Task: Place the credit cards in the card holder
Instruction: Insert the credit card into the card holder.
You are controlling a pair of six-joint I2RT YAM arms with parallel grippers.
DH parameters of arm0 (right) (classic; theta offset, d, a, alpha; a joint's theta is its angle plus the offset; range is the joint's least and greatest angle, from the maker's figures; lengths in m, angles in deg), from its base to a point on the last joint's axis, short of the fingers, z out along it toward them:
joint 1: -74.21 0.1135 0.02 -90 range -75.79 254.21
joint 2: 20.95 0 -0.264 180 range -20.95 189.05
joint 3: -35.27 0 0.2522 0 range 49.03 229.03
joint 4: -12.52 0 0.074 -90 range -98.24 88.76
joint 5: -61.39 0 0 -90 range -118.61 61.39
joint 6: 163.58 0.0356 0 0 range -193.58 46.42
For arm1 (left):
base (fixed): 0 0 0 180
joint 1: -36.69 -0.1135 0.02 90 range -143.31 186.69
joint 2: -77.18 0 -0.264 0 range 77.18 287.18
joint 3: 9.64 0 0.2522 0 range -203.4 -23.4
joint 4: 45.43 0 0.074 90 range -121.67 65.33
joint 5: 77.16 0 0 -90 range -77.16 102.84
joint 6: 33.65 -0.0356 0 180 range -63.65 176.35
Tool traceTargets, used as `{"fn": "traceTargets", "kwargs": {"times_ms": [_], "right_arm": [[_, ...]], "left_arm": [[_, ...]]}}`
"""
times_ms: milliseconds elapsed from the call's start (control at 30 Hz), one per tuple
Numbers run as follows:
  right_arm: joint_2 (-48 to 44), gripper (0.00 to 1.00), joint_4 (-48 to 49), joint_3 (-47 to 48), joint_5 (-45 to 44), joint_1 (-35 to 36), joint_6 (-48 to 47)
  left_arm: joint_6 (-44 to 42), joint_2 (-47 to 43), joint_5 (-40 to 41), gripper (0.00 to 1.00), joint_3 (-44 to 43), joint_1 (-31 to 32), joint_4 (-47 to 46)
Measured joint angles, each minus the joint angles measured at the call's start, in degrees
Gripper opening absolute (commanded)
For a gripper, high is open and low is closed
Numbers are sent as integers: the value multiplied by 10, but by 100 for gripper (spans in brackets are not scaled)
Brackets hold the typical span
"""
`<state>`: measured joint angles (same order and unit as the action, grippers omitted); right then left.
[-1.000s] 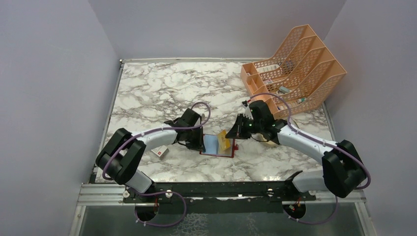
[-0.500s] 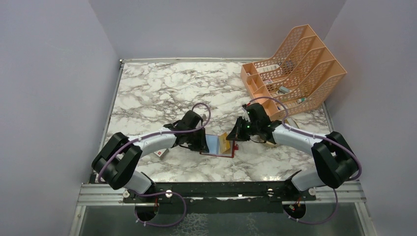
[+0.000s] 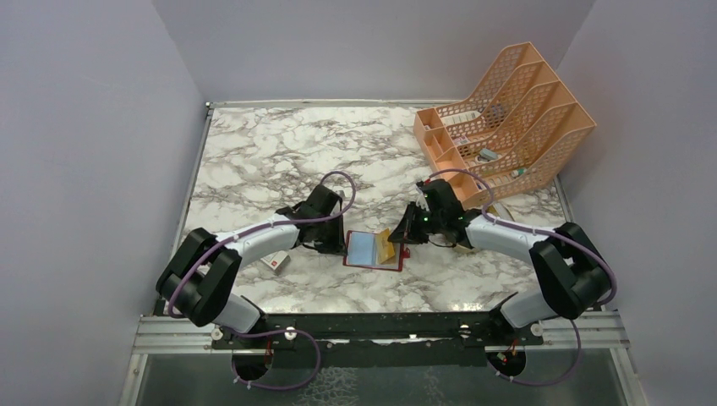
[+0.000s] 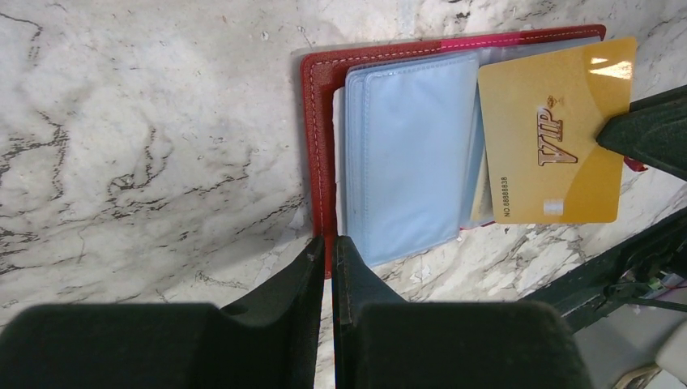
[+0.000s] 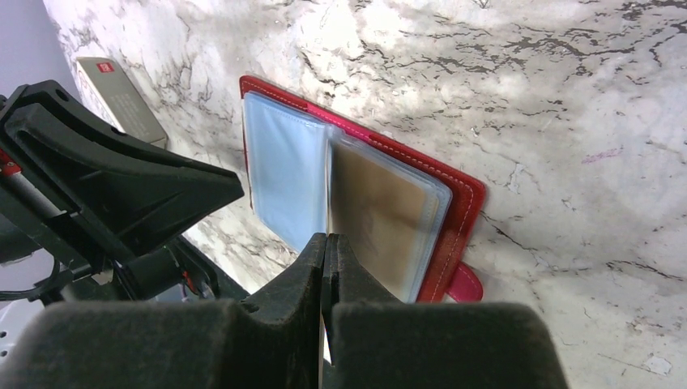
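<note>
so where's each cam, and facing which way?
Top external: above, behind the robot, looking down on the marble table; left arm, right arm show.
Left wrist: low, facing the open dark red leather-like wallet and gold-yellow plastic card; own fingers below, right gripper at right.
Right wrist: faces that wallet from the opposite side; own fingers, left gripper at left.
Shared: every view holds the wallet.

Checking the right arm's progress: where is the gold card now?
Top view, front centre: the gold card tilts over the open card holder's right half, pinched by the right gripper.
</note>
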<state>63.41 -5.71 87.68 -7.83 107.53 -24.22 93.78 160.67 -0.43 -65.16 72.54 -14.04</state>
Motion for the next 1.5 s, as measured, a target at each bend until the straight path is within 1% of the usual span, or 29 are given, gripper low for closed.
{"fn": "traceTargets", "kwargs": {"times_ms": [633, 1033, 1500], "right_arm": [[34, 1, 63, -17, 28, 0, 14], [39, 1, 83, -19, 51, 0, 12], [45, 1, 90, -20, 73, 0, -11]], "left_arm": [[-5, 9, -6, 12, 18, 0, -9], [-5, 9, -7, 12, 18, 0, -11], [-5, 10, -8, 13, 18, 0, -13]]}}
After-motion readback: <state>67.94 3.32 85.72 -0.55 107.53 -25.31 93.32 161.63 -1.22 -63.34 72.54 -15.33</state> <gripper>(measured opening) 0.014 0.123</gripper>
